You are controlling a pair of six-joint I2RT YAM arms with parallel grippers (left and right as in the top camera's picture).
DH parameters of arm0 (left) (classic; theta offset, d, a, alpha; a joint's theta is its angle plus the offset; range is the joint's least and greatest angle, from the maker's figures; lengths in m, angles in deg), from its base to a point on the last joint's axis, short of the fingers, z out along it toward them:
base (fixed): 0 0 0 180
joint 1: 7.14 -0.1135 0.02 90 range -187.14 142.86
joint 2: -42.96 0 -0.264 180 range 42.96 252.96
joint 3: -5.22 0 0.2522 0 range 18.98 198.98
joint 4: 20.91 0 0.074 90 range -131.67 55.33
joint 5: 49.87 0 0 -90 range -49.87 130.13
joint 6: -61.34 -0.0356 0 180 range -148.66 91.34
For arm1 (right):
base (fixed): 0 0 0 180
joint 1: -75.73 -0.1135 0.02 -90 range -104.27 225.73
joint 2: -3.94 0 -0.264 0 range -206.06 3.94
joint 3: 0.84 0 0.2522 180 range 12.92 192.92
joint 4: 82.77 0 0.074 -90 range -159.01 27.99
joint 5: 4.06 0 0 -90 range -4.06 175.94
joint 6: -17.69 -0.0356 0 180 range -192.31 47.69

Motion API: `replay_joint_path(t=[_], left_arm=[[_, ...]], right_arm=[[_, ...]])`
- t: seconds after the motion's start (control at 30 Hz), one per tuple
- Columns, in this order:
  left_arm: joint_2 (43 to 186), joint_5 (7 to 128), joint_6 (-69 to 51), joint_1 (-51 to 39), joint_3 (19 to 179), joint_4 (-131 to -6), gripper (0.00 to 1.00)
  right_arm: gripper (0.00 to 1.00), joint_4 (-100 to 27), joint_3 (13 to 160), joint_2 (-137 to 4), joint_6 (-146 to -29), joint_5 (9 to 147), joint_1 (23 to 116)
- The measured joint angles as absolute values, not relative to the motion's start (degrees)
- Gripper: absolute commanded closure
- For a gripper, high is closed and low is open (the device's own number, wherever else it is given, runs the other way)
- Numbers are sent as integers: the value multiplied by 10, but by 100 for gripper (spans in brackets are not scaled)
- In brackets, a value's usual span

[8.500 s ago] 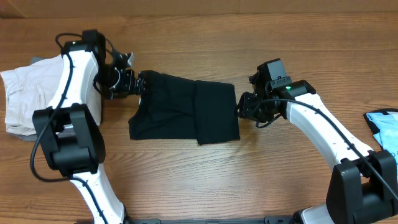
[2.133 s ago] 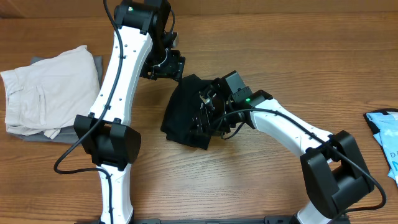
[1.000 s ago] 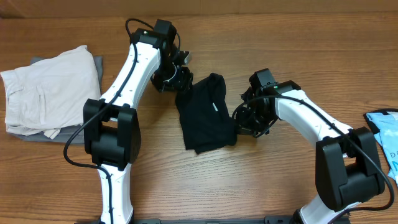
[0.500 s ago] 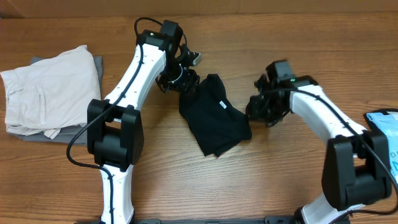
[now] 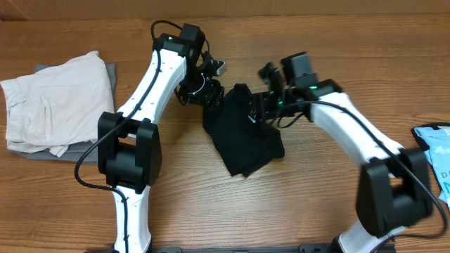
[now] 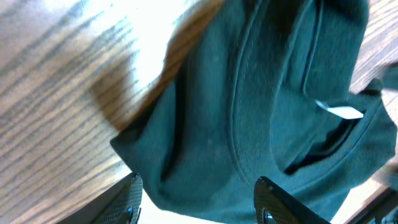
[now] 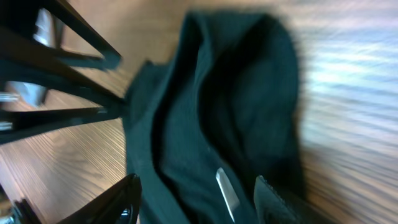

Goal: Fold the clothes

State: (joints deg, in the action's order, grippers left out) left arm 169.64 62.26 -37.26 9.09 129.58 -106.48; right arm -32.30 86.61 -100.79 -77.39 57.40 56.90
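The clothes (image 5: 246,140), a black T-shirt, lie folded into a narrow slanted bundle at the table's middle, with the white neck label (image 5: 251,118) showing. My left gripper (image 5: 211,95) hovers at the bundle's upper left end. In the left wrist view its jaws (image 6: 202,202) stand open over the dark cloth (image 6: 249,124), gripping nothing. My right gripper (image 5: 261,109) is over the upper right part of the shirt. Its jaws (image 7: 202,202) are open above the fabric (image 7: 236,93), with the label (image 7: 225,186) between the fingers.
A folded off-white garment (image 5: 56,102) lies on a grey item at the far left. A light blue printed item (image 5: 436,151) sits at the right edge. The two grippers are close together; the left one's dark fingers (image 7: 62,68) show in the right wrist view.
My right gripper has opened and swung from the shirt's right edge up and left over the collar area. The shirt was gathered into a narrow slanted bundle, shifting right, then stayed. The left gripper moved to the right.
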Motion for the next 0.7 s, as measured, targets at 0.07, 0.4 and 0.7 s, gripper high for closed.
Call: replay_joint_path(t=[0.07,0.4,0.7], left_arm=[[1696,622,-375,89,1296,-1073,39],[1696,622,-379,81,1296,-1095,39],[1696,622,-381,81,1296,-1084,38]], right_arm=[[57,-332,864,-1036,-770,574,558],[96,-347,860,-1058,-813,625,593],[63,-367,860,-1058,-859,585,689]])
